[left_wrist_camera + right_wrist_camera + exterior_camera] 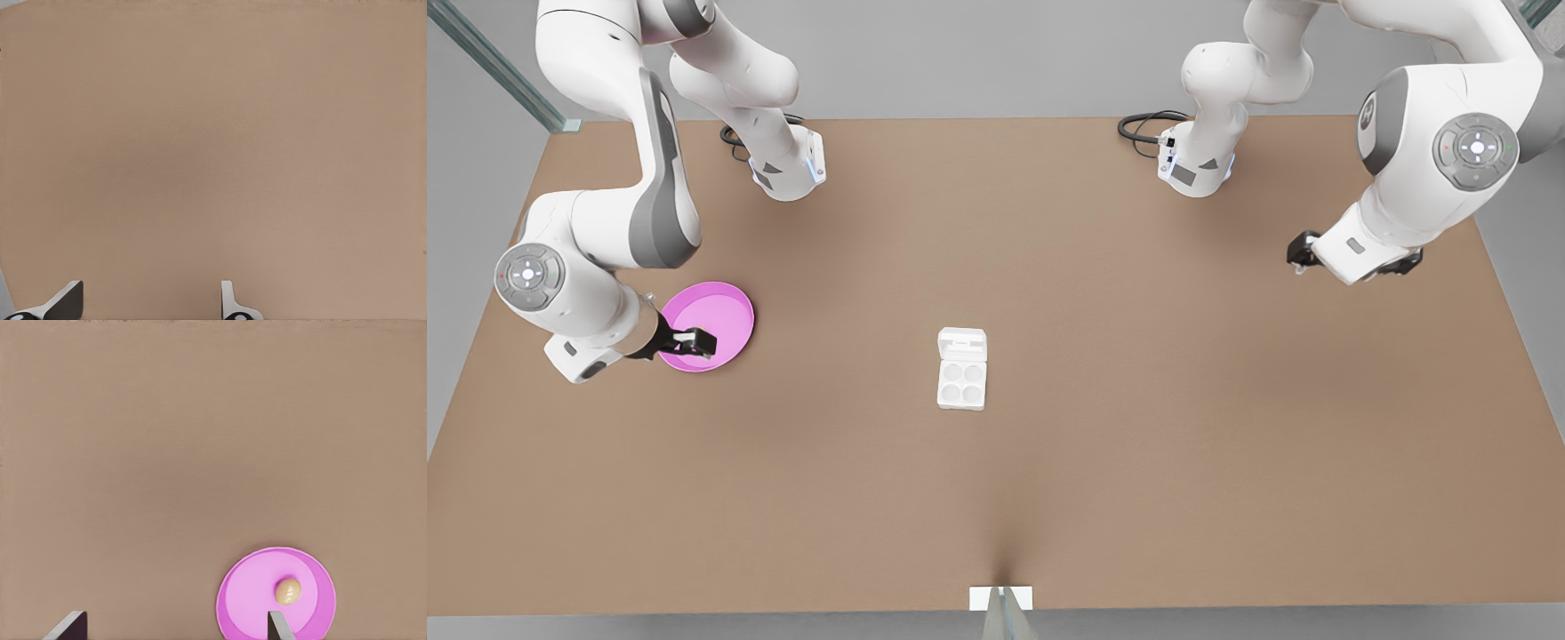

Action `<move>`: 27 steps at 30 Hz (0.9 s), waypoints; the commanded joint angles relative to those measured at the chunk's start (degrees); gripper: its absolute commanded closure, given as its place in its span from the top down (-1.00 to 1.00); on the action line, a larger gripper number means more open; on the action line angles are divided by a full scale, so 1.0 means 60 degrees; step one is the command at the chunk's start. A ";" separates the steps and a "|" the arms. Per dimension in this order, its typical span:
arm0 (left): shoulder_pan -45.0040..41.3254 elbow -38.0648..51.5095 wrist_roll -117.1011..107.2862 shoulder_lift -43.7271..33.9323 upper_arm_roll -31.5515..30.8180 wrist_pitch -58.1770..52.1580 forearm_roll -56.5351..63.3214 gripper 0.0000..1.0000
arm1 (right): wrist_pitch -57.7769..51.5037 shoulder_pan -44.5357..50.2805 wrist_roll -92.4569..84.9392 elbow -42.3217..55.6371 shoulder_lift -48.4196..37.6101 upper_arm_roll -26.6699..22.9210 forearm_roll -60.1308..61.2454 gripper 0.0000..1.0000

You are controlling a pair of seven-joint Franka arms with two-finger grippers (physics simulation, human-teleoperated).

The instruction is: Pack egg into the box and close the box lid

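The tan egg (pixel 287 591) lies in a round pink dish (pixel 243 603), just beyond one fingertip (pixel 278 625) of my right gripper (pixel 177 627), which is open and holds nothing. At the front view's left this right gripper (pixel 692 342) hangs over the near rim of the dish (pixel 725 311). The white box (pixel 961 383) sits mid-table with four bare round wells. Its box lid (pixel 962 343) is folded open on the far side. My left gripper (pixel 147 303) is open over bare table, and it waits at the front view's right (pixel 1354 256), far from the box.
The brown table (pixel 1138 444) spreads wide around the box. Both arm bases (pixel 787 169) (pixel 1196 169) stand at the far edge with black cables beside them. A small white bracket (pixel 1000 597) sits at the near edge.
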 commanded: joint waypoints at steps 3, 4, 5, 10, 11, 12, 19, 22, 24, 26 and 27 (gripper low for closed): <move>0.0083 0.0005 -0.0483 -0.0010 0.0004 0.0367 0.0005 1.00 | -0.0029 -0.0060 0.0022 0.0063 -0.0010 0.0003 -0.0016 1.00; 0.0083 -0.0010 -0.0483 -0.0010 0.0004 0.0367 0.0005 1.00 | -0.0118 0.0058 0.0023 0.0063 0.0238 0.0003 -0.0104 1.00; 0.0083 -0.0010 -0.0483 -0.0010 0.0004 0.0367 0.0005 1.00 | -0.0147 -0.0030 0.0065 0.0004 0.0603 0.0017 0.0013 1.00; 0.0083 -0.0010 -0.0468 0.0005 0.0004 0.0337 0.0020 1.00 | 0.2680 -0.1246 -0.0915 -0.4156 -0.0377 0.0252 0.0101 1.00; 0.0083 -0.0010 -0.0468 0.0005 -0.0011 0.0337 0.0020 1.00 | 0.3250 -0.1333 -0.1120 -0.4595 -0.0391 0.0252 0.0087 1.00; 0.0083 -0.0010 -0.0468 0.0005 -0.0011 0.0337 0.0020 1.00 | 0.3735 -0.1524 -0.1413 -0.4903 -0.0391 0.0252 0.0072 1.00; 0.0083 -0.0010 -0.0453 0.0005 0.0004 0.0367 0.0049 1.00 | 0.7835 -0.3297 -0.6978 -0.5343 0.0677 0.0252 -0.0353 1.00; 0.0069 -0.0010 -0.0468 0.0005 -0.0011 0.0367 0.0049 1.00 | 0.8232 -0.3297 -0.8064 -0.5357 0.0942 0.0252 -0.0338 1.00; 0.0069 -0.0010 -0.0468 0.0005 -0.0011 0.0366 0.0049 1.00 | 0.8349 -0.3311 -0.8049 -0.5416 0.1000 0.0252 -0.0323 1.00; 0.0069 -0.0010 -0.0468 0.0005 -0.0011 0.0352 0.0049 1.00 | 0.8349 -0.3355 -0.8006 -0.5475 0.1030 0.0252 -0.0323 1.00; 0.0069 -0.0025 -0.0468 0.0005 -0.0011 0.0337 0.0049 1.00 | 0.8349 -0.3370 -0.7932 -0.5562 0.1044 0.0252 -0.0309 1.00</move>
